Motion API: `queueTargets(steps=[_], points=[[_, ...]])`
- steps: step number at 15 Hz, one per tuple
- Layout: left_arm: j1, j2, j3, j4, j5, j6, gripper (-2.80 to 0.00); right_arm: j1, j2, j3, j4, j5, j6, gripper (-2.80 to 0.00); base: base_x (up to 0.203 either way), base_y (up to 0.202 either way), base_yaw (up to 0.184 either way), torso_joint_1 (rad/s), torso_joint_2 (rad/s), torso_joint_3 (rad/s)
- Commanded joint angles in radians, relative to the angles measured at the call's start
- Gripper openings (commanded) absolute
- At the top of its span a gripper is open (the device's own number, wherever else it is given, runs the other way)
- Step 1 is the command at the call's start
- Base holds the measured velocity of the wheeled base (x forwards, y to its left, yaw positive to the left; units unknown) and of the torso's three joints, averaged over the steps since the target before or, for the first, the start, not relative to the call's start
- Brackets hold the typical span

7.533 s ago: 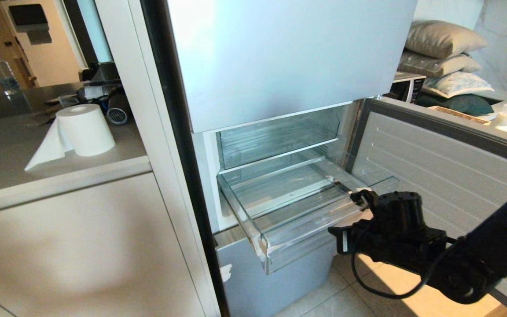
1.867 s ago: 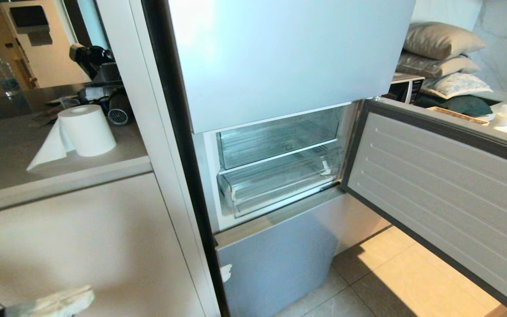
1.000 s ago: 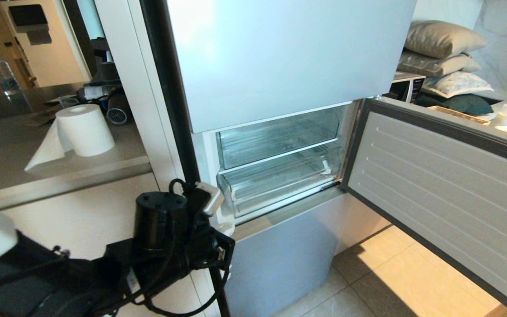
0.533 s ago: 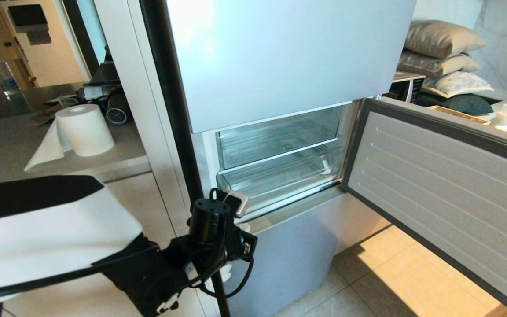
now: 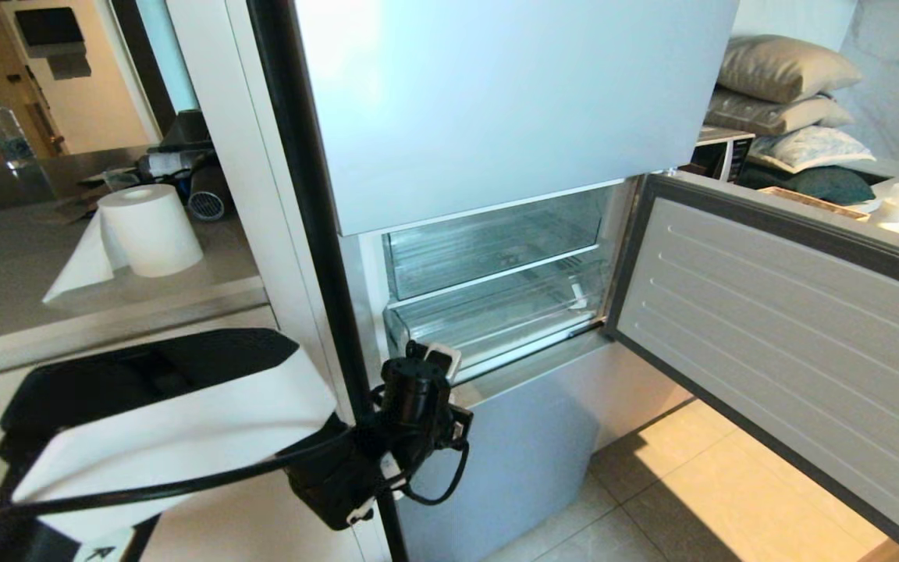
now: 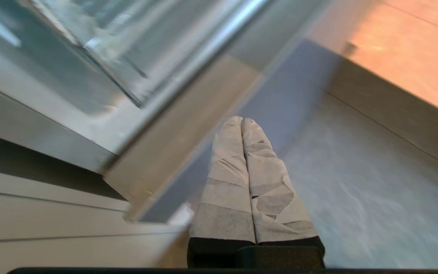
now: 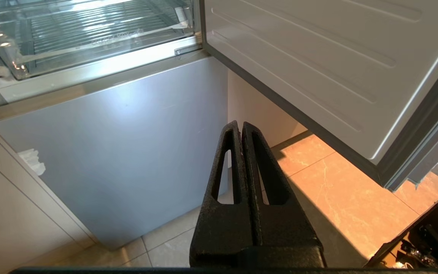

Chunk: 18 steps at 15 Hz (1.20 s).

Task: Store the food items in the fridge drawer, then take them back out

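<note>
The fridge drawer [image 5: 496,316] is the lower clear bin, pushed most of the way in, and its ribbed floor [image 7: 89,30] looks bare. The food items are out of view. My left gripper [image 5: 453,398] is reaching in from the lower left. It hangs just below the drawer's left front corner, in front of the silvery-blue lower front [image 5: 496,460]. Its tape-wrapped fingers [image 6: 222,179] are pressed together on nothing, and the left gripper's tips [image 6: 241,120] point at that front. My right gripper [image 7: 240,123] is shut and empty, held low over the floor tiles, outside the head view.
The fridge door [image 5: 777,328] stands open to the right, above the tiled floor [image 5: 691,484]. A second clear bin [image 5: 488,238] sits above the drawer. A paper roll [image 5: 149,230] stands on the counter to the left, and pillows [image 5: 785,70] are stacked behind the door.
The drawer, earlier pulled out at my right gripper, is now pushed most of the way in and that arm has left the head view. My left arm has swung in from the lower left toward the drawer's left front corner.
</note>
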Motion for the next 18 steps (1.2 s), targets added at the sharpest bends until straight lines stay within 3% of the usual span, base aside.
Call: queueTargets(steps=[1, 6, 13, 16, 18], points=[[0.023, 0.068, -0.076, -0.006, 0.025, -0.001, -2.80, 0.000, 0.000, 0.001, -0.002, 0.000, 0.000, -2.80, 0.000, 0.000, 0.000, 0.000, 0.00, 0.000], [0.076, 0.120, -0.241, -0.005, 0.130, -0.011, -2.80, 0.000, 0.000, 0.001, -0.002, 0.000, 0.000, -2.80, 0.000, 0.000, 0.000, 0.000, 0.00, 0.000], [0.147, 0.168, -0.354, 0.029, 0.151, -0.008, -2.80, 0.000, 0.000, 0.001, -0.002, 0.000, 0.000, -2.80, 0.000, 0.000, 0.000, 0.000, 0.00, 0.000], [0.150, 0.173, -0.365, 0.033, 0.166, -0.008, -2.80, 0.000, 0.000, 0.001, -0.002, 0.000, 0.002, -2.80, 0.000, 0.000, 0.000, 0.000, 0.00, 0.000], [0.135, 0.132, -0.304, 0.018, 0.162, -0.011, -2.80, 0.000, 0.000, 0.001, -0.002, 0.000, 0.002, -2.80, 0.000, 0.000, 0.000, 0.000, 0.00, 0.000]])
